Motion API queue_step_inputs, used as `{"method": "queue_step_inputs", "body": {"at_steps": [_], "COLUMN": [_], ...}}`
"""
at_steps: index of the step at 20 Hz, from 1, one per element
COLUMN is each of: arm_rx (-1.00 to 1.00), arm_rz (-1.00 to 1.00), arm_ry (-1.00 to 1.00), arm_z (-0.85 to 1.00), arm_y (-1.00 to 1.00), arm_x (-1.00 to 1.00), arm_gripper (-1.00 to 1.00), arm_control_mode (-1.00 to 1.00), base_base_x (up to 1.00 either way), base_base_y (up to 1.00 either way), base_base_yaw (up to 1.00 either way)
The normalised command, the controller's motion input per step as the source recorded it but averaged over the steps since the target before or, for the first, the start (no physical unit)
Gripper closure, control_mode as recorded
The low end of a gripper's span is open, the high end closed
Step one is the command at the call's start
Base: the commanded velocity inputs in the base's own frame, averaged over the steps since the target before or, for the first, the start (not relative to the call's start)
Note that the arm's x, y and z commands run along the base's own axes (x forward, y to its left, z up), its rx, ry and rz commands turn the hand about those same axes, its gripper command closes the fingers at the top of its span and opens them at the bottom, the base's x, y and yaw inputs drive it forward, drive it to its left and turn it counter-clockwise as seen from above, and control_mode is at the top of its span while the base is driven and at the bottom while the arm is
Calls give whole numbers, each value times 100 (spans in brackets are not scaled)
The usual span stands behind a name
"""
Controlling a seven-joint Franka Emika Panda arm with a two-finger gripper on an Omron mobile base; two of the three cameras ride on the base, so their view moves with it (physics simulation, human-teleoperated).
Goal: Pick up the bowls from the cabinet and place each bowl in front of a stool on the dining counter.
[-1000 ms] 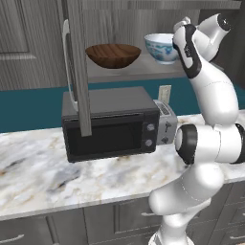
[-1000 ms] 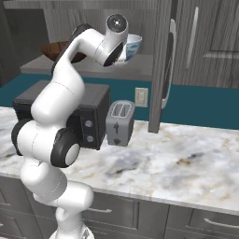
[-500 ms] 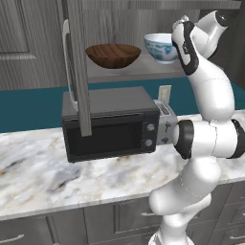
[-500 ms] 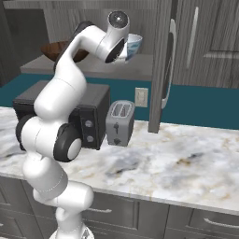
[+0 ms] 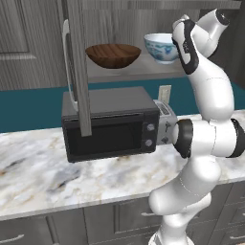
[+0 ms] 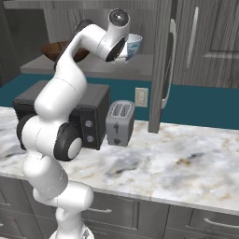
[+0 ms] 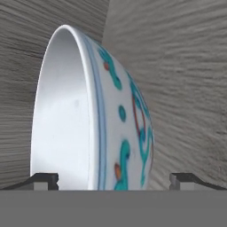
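Observation:
The white bowl with blue floral pattern (image 5: 159, 48) stands on the grey inner shelf of the open wall cabinet (image 5: 143, 73), at its right end. The dark-brown wooden bowl (image 5: 113, 55) sits to its left on the same shelf. My gripper (image 7: 114, 179) is open and right at the white bowl (image 7: 93, 119); its rim and patterned wall run between the two fingertips (image 7: 44, 179), which stand wide apart on either side. From the right base camera my hand (image 6: 119, 44) covers part of the white bowl (image 6: 134, 43).
The cabinet door (image 5: 76, 67) hangs open to the left, its pale handle over the black microwave (image 5: 110, 125). A silver toaster (image 6: 119, 122) stands beside the microwave on the marble worktop (image 6: 177, 158). Grey drawer units run below.
My hand has reached slightly higher and closer to the white bowl. Both bowls stay where they were on the shelf.

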Motion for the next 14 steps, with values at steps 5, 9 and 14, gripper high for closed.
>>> {"method": "queue_step_inputs", "body": {"at_steps": [5,9,14], "arm_rx": [0,0,0], "arm_rz": [0,0,0], "arm_ry": [0,0,0], "arm_z": [0,0,0], "arm_y": [0,0,0], "arm_x": [0,0,0], "arm_gripper": [100,100,100], "arm_control_mode": [-100,-100,-100], "base_base_x": [0,0,0], "base_base_y": [0,0,0], "base_base_yaw": [0,0,0]}}
